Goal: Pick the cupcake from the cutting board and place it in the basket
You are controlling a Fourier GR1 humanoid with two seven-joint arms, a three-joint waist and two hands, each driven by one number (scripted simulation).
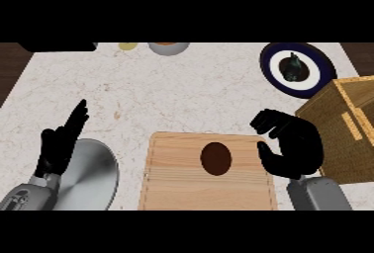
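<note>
Head view: right hand (296, 148), fingers curled on nothing, beside cutting board (208, 185) bearing seemingly a cupcake (216, 158).

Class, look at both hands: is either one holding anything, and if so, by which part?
Nothing is held. The right hand is curled beside the cupcake without touching it; the left hand is open.

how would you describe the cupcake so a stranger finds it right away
Find the pale wooden cutting board at the counter's near edge. The dark brown oval cupcake sits alone on it, left of the curled right hand. Nothing else lies on the board.
</note>
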